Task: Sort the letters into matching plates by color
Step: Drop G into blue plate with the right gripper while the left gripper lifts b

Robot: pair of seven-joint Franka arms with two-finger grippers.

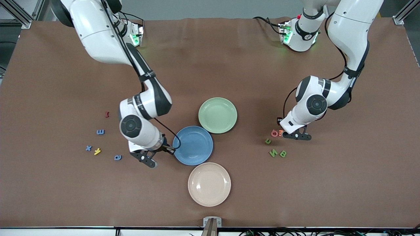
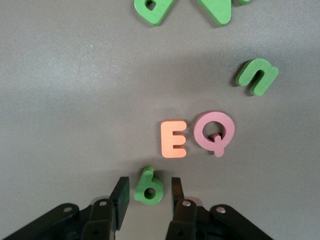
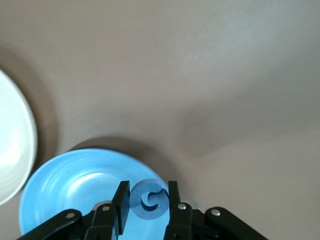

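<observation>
My right gripper (image 3: 147, 200) (image 1: 151, 162) is shut on a blue letter G (image 3: 149, 200), held just short of the blue plate (image 1: 193, 145) (image 3: 75, 180). My left gripper (image 2: 148, 192) (image 1: 298, 135) is down at the table and open. A small green letter (image 2: 149, 187) lies between its fingers (image 2: 120, 192) with a gap on each side. Three more green letters (image 1: 268, 141) (image 1: 273, 152) (image 1: 283, 153) lie nearer the front camera. Three blue letters (image 1: 100, 131) (image 1: 88, 148) (image 1: 117, 157) lie toward the right arm's end. The green plate (image 1: 217, 115) holds nothing.
A pink Q (image 2: 215, 132) (image 1: 274, 133) and an orange E (image 2: 173, 138) lie just ahead of the left gripper. A yellow letter (image 1: 97, 151) and a red one (image 1: 107, 114) lie among the blue ones. A cream plate (image 1: 209, 184) sits nearest the front camera.
</observation>
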